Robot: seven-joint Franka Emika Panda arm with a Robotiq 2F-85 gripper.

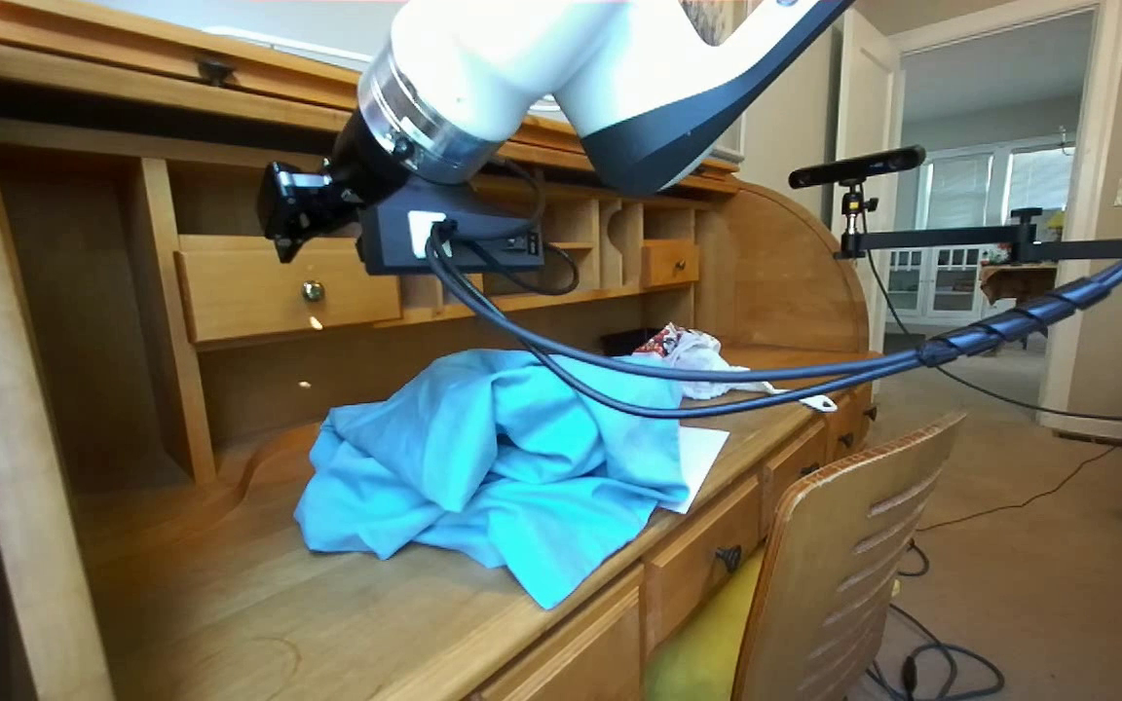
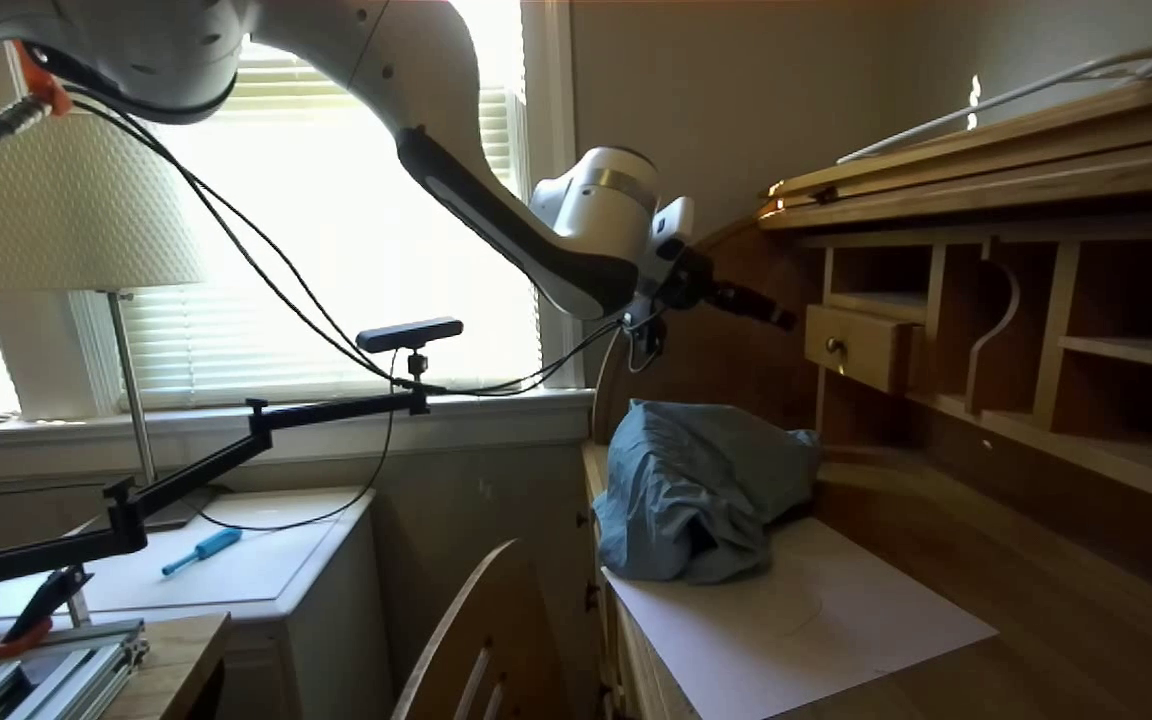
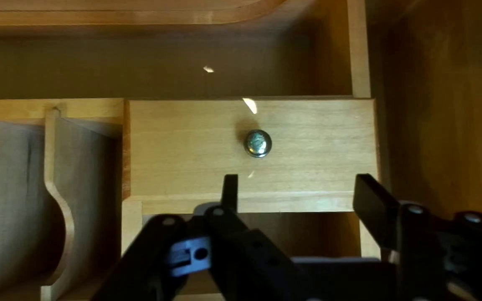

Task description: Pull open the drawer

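The drawer is a wide light-oak box in an exterior view (image 1: 259,302); it also shows in an exterior view (image 2: 851,340) and fills the middle of the wrist view (image 3: 316,138). Its front stands slightly proud of the frame around it. Its round brass knob (image 3: 257,143) sits at the centre. The wrist picture is upside down, with the desktop at the top. My gripper (image 3: 296,177) is open and empty, fingers apart in front of the drawer. The knob lies beyond the fingertips, untouched, nearer the left-hand finger in the picture. In an exterior view my gripper (image 1: 276,219) hangs above knob height.
A narrower drawer (image 1: 671,264) is further along the cubbies. A crumpled blue cloth (image 1: 512,448) lies on the desktop (image 1: 230,623), with white paper (image 2: 826,620) partly under it. A wooden chair (image 1: 843,565) stands before the desk. Upright dividers (image 3: 59,196) flank the drawer.
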